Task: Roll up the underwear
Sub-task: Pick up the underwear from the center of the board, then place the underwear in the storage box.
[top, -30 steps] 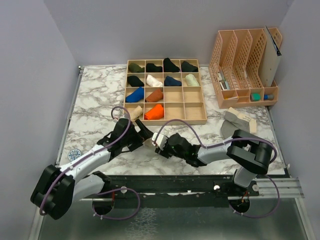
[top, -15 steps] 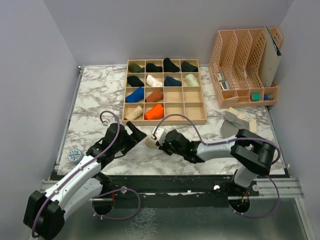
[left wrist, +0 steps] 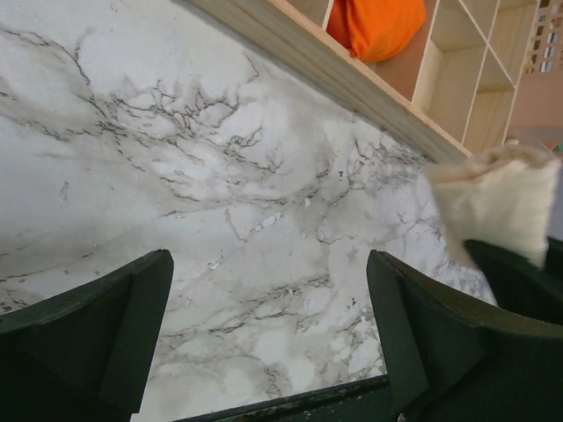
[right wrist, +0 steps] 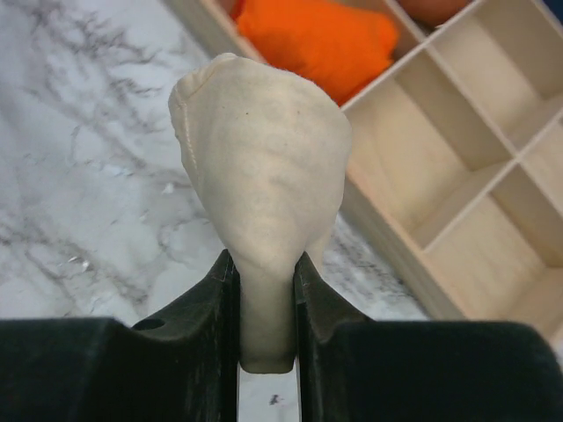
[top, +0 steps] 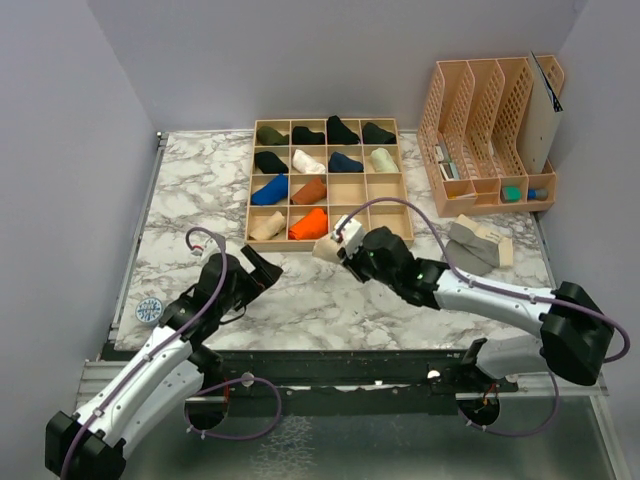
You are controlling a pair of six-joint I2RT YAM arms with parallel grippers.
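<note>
Here, the right gripper [right wrist: 266, 264] pinches a rolled pale beige cloth underwear [right wrist: 259, 167] tight between its two fingers. It holds the roll over the white marble table [top: 200, 200], just at the near wall of the wooden compartment tray [top: 375, 243] and close to the orange cloth roll [right wrist: 317, 40]. The left gripper [left wrist: 268, 308] hangs wide open and empty over marble. The flat grey underwear with a cream band [top: 468, 247] lies well apart to the right.
</note>
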